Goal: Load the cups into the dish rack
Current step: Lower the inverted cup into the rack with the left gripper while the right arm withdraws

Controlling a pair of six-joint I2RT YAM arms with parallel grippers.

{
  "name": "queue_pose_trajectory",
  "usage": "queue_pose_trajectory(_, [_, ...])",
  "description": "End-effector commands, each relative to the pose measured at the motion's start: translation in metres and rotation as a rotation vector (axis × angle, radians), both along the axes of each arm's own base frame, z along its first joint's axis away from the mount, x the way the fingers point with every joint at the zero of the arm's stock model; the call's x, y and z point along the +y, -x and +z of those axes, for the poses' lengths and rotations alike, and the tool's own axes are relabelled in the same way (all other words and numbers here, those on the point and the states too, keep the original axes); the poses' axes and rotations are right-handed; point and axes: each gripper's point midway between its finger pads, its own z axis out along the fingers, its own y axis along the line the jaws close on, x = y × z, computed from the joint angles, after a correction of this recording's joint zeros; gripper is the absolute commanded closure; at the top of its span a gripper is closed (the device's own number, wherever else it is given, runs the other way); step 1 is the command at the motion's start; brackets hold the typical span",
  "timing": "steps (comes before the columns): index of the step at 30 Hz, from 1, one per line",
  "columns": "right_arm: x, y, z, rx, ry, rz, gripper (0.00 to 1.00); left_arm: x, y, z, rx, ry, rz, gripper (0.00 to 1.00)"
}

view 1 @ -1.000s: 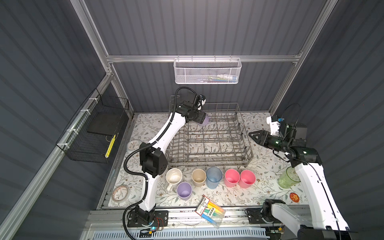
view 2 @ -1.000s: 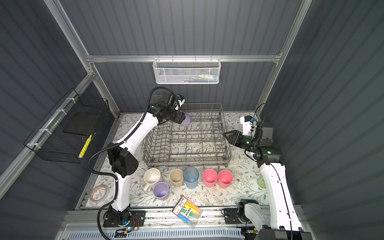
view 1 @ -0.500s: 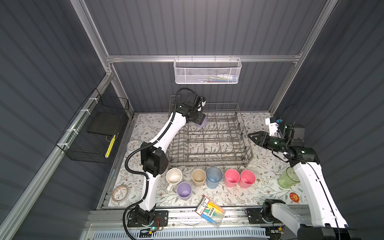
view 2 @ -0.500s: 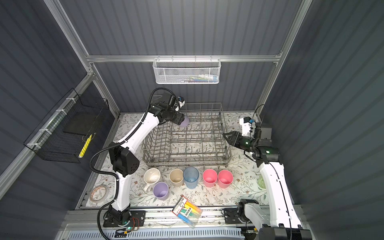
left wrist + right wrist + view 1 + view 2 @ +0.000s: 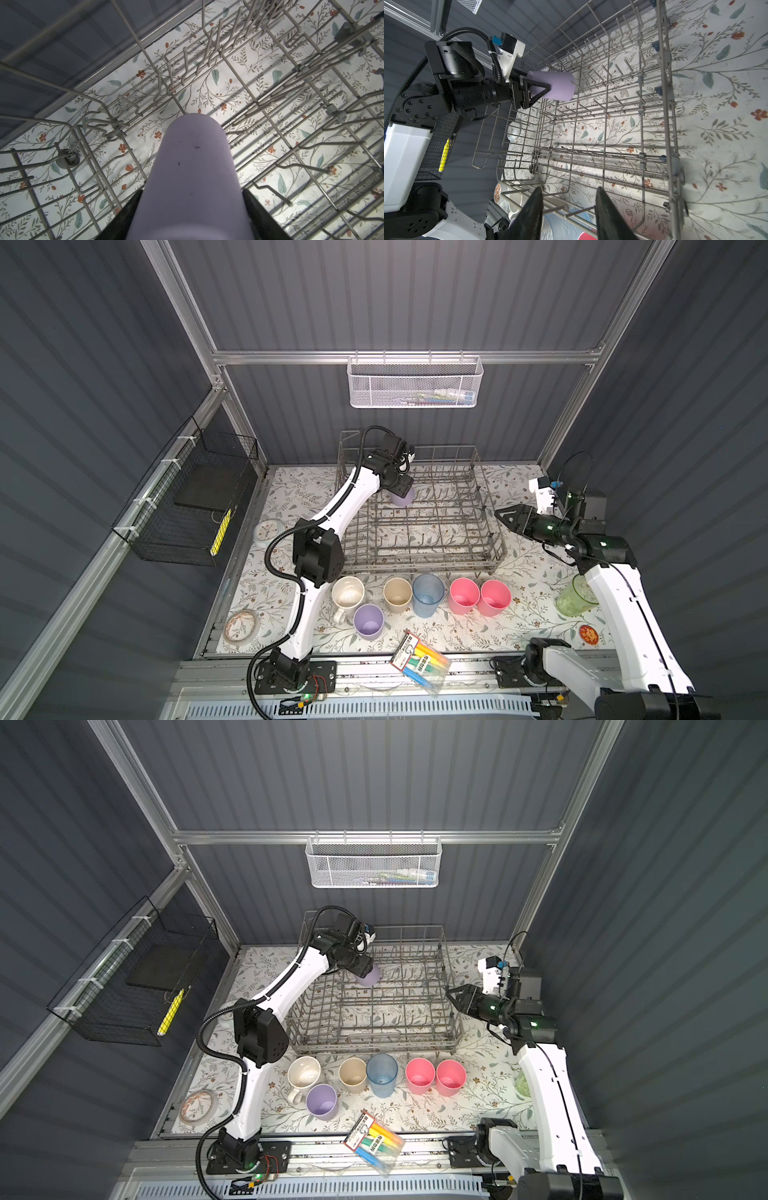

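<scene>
Over the far left corner of the dish rack (image 5: 419, 563), first loading step in hand: lilac cup (image 5: 403, 501) pinched in the left gripper (image 5: 192, 212), hung just above the tines, not yet set down. Next, by the look of it: lower between the tine rows, clear of the far wall, and release only once seated; otherwise a snag and a tipped cup.

Beside the rack's right side, right gripper (image 5: 569, 209) parted, holding nothing. No cup resting inside the rack.

On the table (image 5: 528, 616) before the rack's front side, upright in a loose row: cream mug (image 5: 348, 593), second lilac cup (image 5: 368, 620), beige cup (image 5: 397, 594), blue cup (image 5: 428, 594), pink cup (image 5: 464, 596), second pink cup (image 5: 494, 598); green tumbler (image 5: 575, 600) near the right edge.

On the back wall, white mesh basket (image 5: 374, 389) with items too small to name; on the left wall, black wire basket (image 5: 166, 539) with a dark slab (image 5: 208, 489) and a yellow stick (image 5: 220, 531).
</scene>
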Motion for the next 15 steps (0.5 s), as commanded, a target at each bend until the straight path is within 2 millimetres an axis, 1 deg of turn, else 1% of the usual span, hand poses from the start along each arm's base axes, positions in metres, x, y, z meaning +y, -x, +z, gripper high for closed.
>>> queue_pose_trajectory(1, [0.000, -0.001, -0.004, 0.005, -0.005, 0.004, 0.57, -0.003, -0.005, -0.006, -0.010, -0.033, 0.000, 0.88])
queue_pose_trajectory(6, [0.000, -0.001, -0.006, 0.009, -0.002, 0.002, 0.57, -0.004, -0.011, -0.022, -0.016, -0.088, 0.018, 0.80])
queue_pose_trajectory(11, [0.000, -0.001, -0.008, 0.014, -0.002, 0.002, 0.57, -0.007, -0.012, -0.037, -0.011, -0.129, 0.017, 0.70])
queue_pose_trajectory(15, [0.000, -0.002, -0.008, 0.019, -0.005, 0.004, 0.57, -0.011, -0.011, -0.044, -0.010, -0.147, 0.015, 0.58])
